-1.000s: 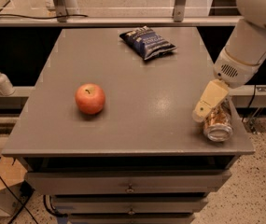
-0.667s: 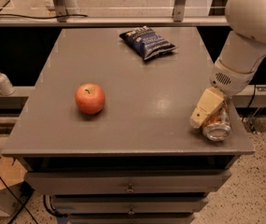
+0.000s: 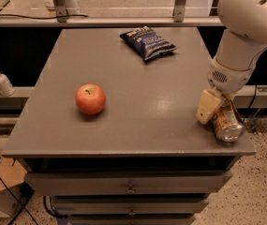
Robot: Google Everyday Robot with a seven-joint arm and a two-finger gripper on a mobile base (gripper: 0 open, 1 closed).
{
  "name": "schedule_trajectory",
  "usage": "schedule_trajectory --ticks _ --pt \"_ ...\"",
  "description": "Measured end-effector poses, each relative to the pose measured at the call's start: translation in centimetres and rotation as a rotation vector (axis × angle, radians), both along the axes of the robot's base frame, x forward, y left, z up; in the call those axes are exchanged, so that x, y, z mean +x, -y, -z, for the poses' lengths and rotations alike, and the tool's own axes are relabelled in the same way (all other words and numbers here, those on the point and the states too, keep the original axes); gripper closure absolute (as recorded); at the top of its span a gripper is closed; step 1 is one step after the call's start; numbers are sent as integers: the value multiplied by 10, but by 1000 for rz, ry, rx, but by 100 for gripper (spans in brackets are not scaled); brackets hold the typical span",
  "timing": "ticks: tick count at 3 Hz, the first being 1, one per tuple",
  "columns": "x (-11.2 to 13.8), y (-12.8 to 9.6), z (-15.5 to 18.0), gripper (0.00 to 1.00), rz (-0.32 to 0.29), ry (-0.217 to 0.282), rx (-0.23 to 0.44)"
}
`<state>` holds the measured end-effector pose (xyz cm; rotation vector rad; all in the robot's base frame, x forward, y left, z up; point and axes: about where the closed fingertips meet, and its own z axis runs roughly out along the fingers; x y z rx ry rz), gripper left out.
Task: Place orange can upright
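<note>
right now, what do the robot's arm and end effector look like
The arm is glossy white with bulky rounded segments; its wrist has a small dark vent grille. The end effector, at the front right corner of the table beside the orange can, is pale cream-yellow and blocky.

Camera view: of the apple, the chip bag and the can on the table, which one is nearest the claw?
The orange can, tipped at the table's front right corner, right against the claw; apple and bag sit far off.
</note>
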<state>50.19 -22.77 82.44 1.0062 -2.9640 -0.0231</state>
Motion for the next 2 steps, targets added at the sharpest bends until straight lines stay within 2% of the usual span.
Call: schedule_trajectory --ticks 1,2 --pt "2 -7 -23 64 -15 50 15" --pt "8 -16 -42 88 -50 98 84"
